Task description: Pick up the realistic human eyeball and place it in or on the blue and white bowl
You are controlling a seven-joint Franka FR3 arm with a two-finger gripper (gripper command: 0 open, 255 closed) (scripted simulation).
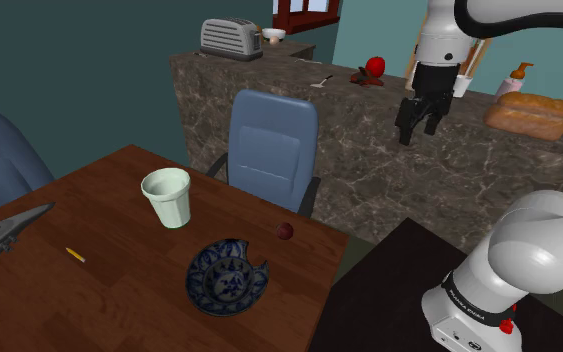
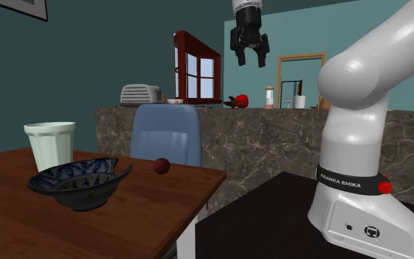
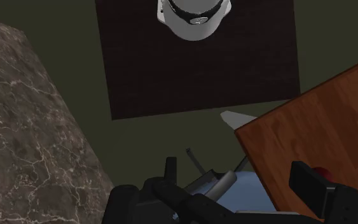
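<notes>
The brown wooden worktop point(image 1: 99, 215) runs off the shoulder view's left and bottom edges. Behind it stands a grey-brown marbled stone worktop point(image 1: 369, 175). The white Franka arm point(image 1: 529, 250) rises out of the top of both exterior views, so its upper links are cut off. A blue padded chair point(image 1: 272, 140) is tucked between the two worktops. The blue and white patterned bowl point(image 1: 224, 282) sits empty near the wooden worktop's edge, its rim notched on one side. Beside it is a pale green-white cup point(image 1: 168, 197). The black fingers point(image 1: 406, 128) hang spread apart and empty, high in front of the stone worktop. The small dark red eyeball point(image 1: 285, 231) lies on the wood between bowl and chair. Its iris cannot be made out, and in the wrist view a finger half hides it.
</notes>
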